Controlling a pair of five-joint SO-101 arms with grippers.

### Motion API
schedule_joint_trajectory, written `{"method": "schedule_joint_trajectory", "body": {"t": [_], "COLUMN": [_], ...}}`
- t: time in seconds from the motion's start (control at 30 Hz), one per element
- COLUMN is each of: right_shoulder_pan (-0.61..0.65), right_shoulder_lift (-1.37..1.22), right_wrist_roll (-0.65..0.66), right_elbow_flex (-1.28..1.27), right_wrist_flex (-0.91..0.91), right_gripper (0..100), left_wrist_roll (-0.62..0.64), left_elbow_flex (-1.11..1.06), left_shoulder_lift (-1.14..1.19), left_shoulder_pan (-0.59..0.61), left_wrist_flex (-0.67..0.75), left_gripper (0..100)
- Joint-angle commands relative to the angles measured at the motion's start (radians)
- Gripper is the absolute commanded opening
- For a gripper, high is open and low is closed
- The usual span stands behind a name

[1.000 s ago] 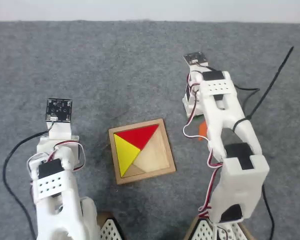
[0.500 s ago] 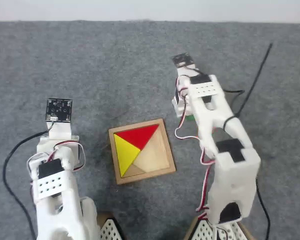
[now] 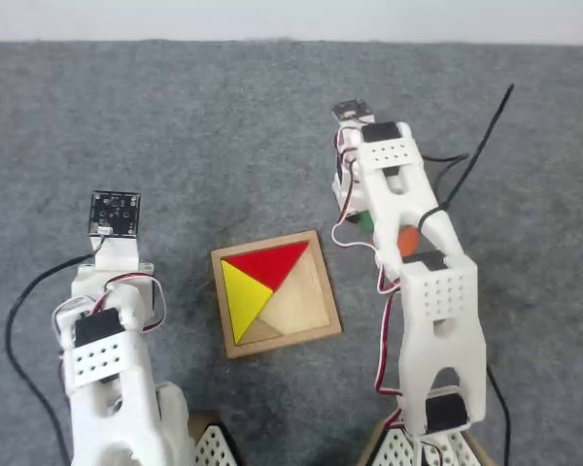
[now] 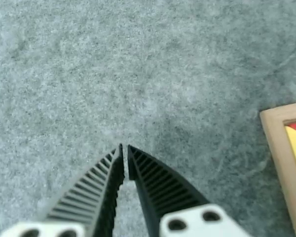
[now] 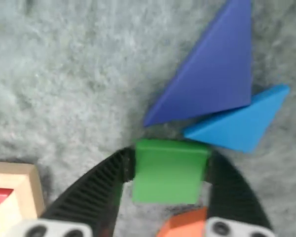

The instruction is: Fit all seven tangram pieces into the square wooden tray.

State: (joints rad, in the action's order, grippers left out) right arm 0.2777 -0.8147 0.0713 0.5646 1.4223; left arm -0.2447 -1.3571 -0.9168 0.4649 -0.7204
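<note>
Triangles [image 5: 214, 74] and orange piece [image 5: 180, 224] beside green piece [image 5: 170, 173] in right pincer [image 5: 170, 160]

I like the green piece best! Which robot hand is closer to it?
Right. The right gripper has the green piece between its fingers, touching both sides. The left gripper is shut over bare carpet, on the other side of the wooden tray.

dark blue triangle [image 5: 212, 74] just beside green piece [image 5: 170, 170], tray [image 3: 283, 341] half unfilled
</note>
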Motion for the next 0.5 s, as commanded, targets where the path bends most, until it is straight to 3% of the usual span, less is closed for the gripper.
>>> {"method": "schedule_joint_trajectory", "body": {"t": [0.0,0.47], "right_shoulder_pan": [-0.021,-0.05], "right_shoulder_lift": [-0.004,0.104], "right_wrist_roll": [-0.005,-0.011], "right_elbow_flex": [0.083,0.086], "right_wrist_flex": [0.025,0.114], "right_gripper": [8.5,8.0], "left_wrist_roll": [0.002,0.002], "left_elbow_flex": [0.01,0.01], "left_shoulder_lift": [-0.025,-0.025], "left_shoulder_pan": [0.005,0.005], "left_wrist_flex": [0.017,0.017], "left_gripper": [1,1]}}
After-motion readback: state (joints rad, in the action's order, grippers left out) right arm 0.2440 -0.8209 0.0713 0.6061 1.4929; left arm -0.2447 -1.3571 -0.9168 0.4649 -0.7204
